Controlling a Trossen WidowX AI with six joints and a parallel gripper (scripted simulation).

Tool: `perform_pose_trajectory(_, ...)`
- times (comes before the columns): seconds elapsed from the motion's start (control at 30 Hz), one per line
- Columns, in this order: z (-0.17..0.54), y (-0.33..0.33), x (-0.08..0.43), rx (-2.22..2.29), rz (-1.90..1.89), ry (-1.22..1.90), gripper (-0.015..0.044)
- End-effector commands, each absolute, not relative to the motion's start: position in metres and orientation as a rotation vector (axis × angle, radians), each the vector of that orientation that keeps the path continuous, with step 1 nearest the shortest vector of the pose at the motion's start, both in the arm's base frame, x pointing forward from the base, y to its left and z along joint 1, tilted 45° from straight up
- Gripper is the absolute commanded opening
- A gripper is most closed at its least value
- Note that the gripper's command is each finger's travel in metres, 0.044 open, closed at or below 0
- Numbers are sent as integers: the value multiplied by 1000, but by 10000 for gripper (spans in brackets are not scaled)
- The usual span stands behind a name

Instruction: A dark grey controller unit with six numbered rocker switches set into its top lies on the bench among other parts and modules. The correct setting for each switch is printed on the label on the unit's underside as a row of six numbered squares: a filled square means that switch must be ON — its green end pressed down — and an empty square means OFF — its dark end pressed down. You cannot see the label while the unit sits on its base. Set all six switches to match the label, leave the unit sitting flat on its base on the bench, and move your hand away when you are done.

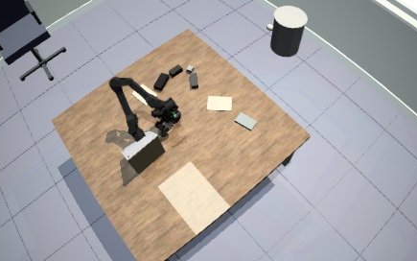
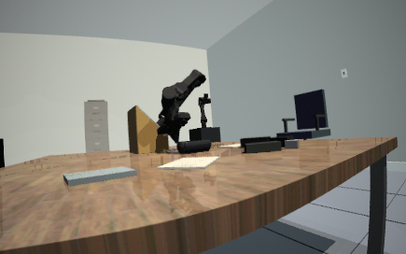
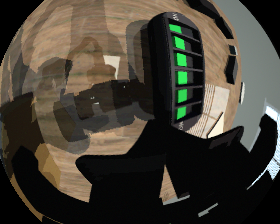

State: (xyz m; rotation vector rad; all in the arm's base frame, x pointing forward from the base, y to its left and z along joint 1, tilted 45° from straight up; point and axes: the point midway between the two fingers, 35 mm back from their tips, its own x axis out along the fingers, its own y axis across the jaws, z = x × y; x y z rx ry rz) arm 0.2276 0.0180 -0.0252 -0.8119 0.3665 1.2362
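Note:
The dark grey controller unit [image 1: 176,116] [image 2: 195,146] [image 3: 162,75] sits on the bench with its switches facing up, largely covered by the arm in the top view. In the wrist view all six switches show green on their left part and dark on their right; which ends are pressed down I cannot tell for sure. The underside label is hidden. My gripper [image 2: 177,141] [image 3: 152,123] is shut with nothing between the fingers. Its tips are low, close beside one end of the unit; whether they touch it I cannot tell.
Dark modules [image 1: 161,82] [image 1: 175,71] [image 1: 194,81] and a small grey block [image 1: 190,69] lie at the back. A cream sheet [image 1: 220,103] [image 2: 189,162] and a grey-green plate [image 1: 245,121] [image 2: 100,176] lie right. A tall wedge-shaped box [image 1: 145,154] [image 2: 146,135] stands near the arm's base.

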Motion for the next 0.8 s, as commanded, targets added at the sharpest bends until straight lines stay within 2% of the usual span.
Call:
perform_pose_trajectory(0.0, -31, 23, 226, -800, 1236, 370, 0)
perform_pose_trajectory(0.77, -51, 46, 225, -795, 1236, 365, 0)
